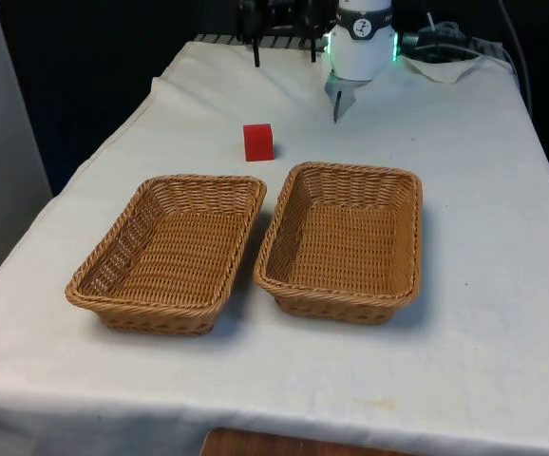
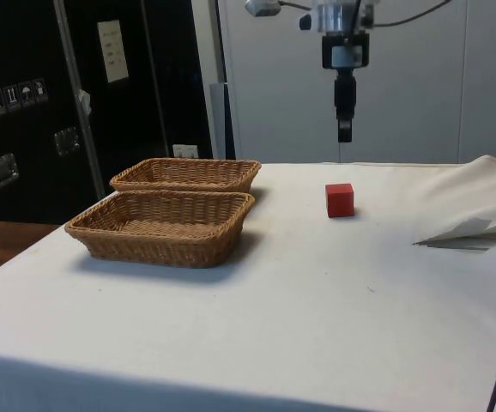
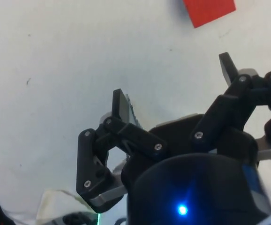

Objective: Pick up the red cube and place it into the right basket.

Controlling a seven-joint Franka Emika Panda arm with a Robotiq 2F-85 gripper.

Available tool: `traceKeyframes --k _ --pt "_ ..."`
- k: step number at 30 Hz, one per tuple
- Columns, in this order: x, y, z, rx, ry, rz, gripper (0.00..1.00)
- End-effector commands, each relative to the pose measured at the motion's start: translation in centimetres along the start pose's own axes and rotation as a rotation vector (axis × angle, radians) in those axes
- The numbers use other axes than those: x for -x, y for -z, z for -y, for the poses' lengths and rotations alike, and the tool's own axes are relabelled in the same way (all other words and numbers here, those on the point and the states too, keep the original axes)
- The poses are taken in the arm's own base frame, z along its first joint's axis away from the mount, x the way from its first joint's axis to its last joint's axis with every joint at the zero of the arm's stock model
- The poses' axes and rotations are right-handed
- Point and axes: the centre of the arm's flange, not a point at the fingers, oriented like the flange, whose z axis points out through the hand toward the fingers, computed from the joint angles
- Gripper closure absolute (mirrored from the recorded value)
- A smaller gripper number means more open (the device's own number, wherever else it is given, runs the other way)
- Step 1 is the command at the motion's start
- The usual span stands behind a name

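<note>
In the front view, the red cube (image 1: 258, 142) sits on the white cloth toward the table's far edge, just beyond the gap between the two wicker baskets, so it is free to be gripped from above. The right basket (image 1: 403, 187) lies empty, its long side beside the left basket (image 1: 118, 249).

In the side view, the gripper (image 2: 344, 130) hangs well above the cube, almost straight over it, apparently lining up a descent. The cube is small, matte and sharp-edged.

In the wrist view, the fingers (image 3: 120, 105) stand spread apart with nothing between them; the cube's red face shows beyond them.
</note>
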Motion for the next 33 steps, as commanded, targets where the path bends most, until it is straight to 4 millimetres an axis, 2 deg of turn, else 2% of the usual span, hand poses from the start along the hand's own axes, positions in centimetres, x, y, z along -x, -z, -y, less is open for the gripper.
traceKeyframes --k 1,8,9,17,18,24,26,28,33 --pt "0.2 -0.3 -0.2 0.006 0.0 -0.016 0.0" --pt "0.8 -1.8 -0.1 -0.001 0.009 -0.05 0.0" --pt "0.7 -1.6 0.0 0.001 0.003 -0.036 0.0" --pt "0.8 -3.6 -1.2 0.024 0.045 -0.048 0.0" --pt "0.7 -3.3 -1.3 0.034 0.042 -0.038 0.0" --pt "0.1 -5.3 -2.1 0.049 0.072 -0.035 0.0" --pt "0.0 -4.9 -2.4 0.056 0.067 -0.027 0.0" --pt "-0.3 -5.9 -2.4 0.058 0.081 -0.032 0.0" --pt "-0.6 -6.8 -2.7 0.066 0.087 -0.023 0.0"
